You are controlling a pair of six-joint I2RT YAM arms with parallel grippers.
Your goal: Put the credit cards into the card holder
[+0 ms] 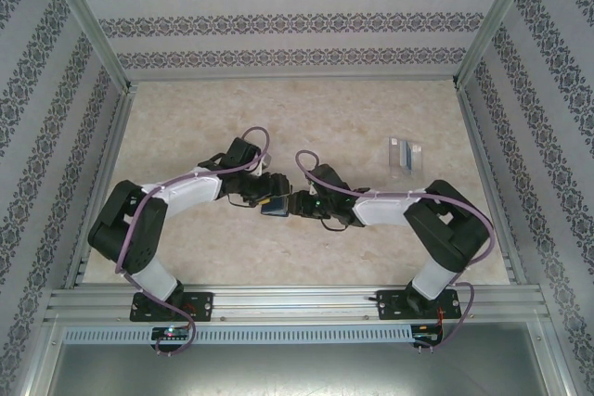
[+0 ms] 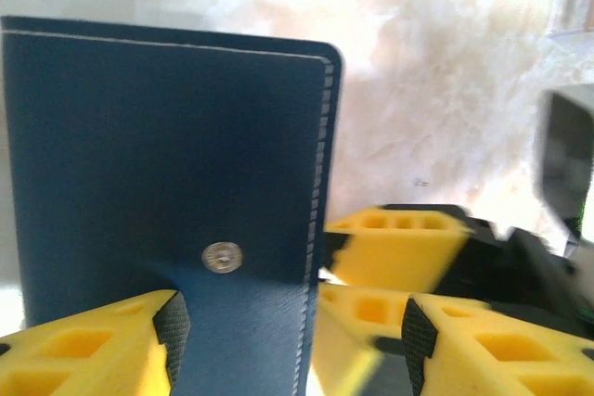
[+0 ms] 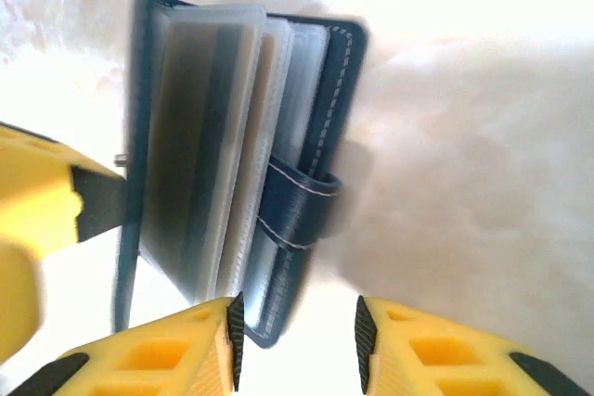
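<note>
Two arms meet at the middle of the table over one navy holder, apparently to spread it so cards can slide in. The left gripper stands wide, one pad pressed to the outer cover beside the single snap stud, seemingly to brace that cover; its other finger is clear of the holder. The right gripper straddles the holder's lower corner on the strap side, jaws parted, one pad at the cover and bare table showing before the other (whether either arm truly bears the weight, I cannot tell). The holder gapes edge-on, about three clear sleeves fanned and seemingly empty; no card looks loaded yet. One clear box sits well apart, far right.
</note>
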